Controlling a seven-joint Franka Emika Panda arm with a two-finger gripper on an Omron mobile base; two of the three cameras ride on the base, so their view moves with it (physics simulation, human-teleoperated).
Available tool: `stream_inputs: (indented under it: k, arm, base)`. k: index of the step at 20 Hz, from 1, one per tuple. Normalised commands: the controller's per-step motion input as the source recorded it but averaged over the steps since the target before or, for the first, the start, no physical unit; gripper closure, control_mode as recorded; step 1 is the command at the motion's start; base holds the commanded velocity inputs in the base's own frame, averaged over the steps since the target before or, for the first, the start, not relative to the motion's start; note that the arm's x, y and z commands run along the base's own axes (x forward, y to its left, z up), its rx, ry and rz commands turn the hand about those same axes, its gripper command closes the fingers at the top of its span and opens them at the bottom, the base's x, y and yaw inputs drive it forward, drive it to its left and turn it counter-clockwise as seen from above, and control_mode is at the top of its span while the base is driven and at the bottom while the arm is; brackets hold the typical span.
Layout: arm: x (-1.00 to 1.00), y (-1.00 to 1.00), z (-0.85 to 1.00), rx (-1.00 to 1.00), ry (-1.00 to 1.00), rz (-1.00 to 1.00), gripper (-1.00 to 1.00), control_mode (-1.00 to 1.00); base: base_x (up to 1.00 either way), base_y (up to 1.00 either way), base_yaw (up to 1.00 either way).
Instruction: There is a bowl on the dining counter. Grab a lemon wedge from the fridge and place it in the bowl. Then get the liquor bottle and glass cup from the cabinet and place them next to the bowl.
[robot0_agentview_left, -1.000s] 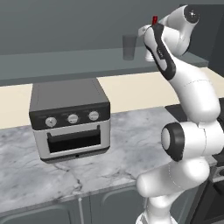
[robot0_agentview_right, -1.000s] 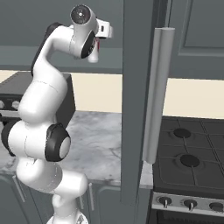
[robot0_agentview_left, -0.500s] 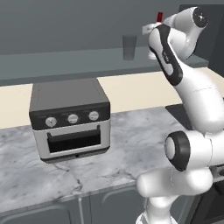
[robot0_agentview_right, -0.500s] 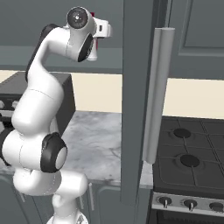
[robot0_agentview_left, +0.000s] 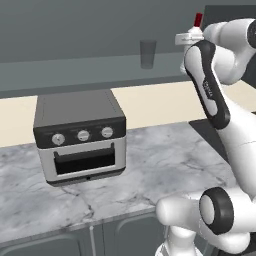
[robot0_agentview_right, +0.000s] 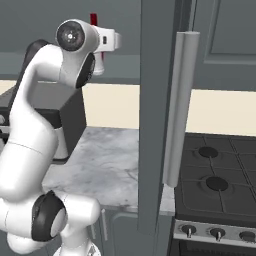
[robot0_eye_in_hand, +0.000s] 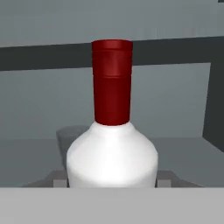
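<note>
The liquor bottle (robot0_eye_in_hand: 112, 148) stood upright between my fingers (robot0_eye_in_hand: 58, 177), body flanked on both sides; I couldn't tell if they gripped it.

shelf: glass cup (robot0_agentview_left: 147, 53) well left of liquor bottle (robot0_eye_in_hand: 112, 148) | between: free

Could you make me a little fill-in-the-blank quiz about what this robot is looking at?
1. The bottle has a ____ cap.
2. The cup stands on the cabinet shelf, to the ____ of the bottle in the left base view.
3. On the counter below sits a toaster ____.
4. In the hand view, the fingers stand on either side of the ____.

Missing words: red; left; oven; bottle
</note>
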Motion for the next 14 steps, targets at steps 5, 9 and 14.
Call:
stream_inputs:
  k: [5,9,14]
  arm:
    - [-1.0,0.07,0.09,0.0,0.1,0.0,1.0,-1.0]
    - [-1.0,0.27,-0.02,0.0,0.13,0.0,1.0,-1.0]
    - [-0.99,0.3,-0.13,0.0,0.08,0.0,1.0,-1.0]
  base:
    - [0.0,0.0,0.0]
    - [0.0,0.0,0.0]
    - [0.0,0.0,0.0]
